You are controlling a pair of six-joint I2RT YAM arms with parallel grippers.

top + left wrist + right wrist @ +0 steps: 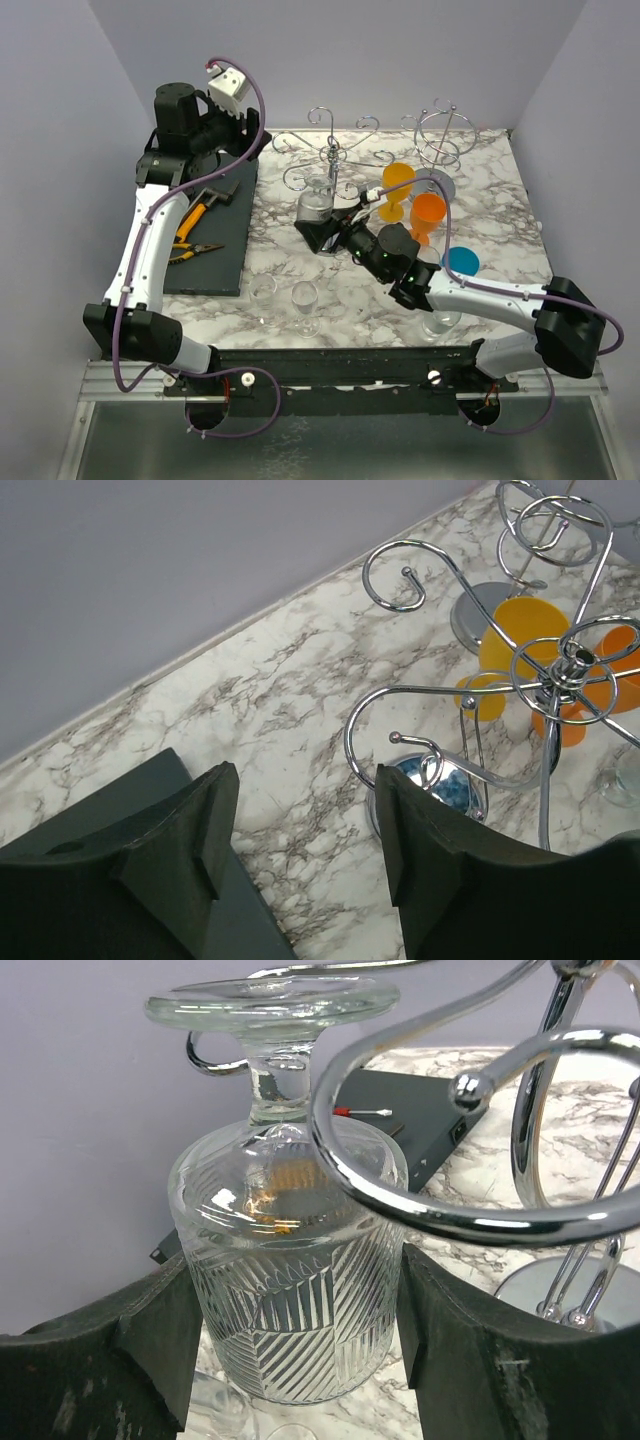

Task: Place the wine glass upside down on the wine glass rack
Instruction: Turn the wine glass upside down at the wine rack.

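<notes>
My right gripper (316,222) clamps one inverted wine glass (285,1260) at the rack (333,158). Left gripper (305,820) gapes empty; three glasses (262,290) (303,297) (442,325) crowd the lower edge.

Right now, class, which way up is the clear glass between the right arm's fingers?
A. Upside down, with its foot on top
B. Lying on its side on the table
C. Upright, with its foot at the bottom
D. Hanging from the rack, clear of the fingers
A: the right wrist view shows the clear glass with its flat foot uppermost and its ribbed bowl hanging below, between the right arm's fingers.
</notes>
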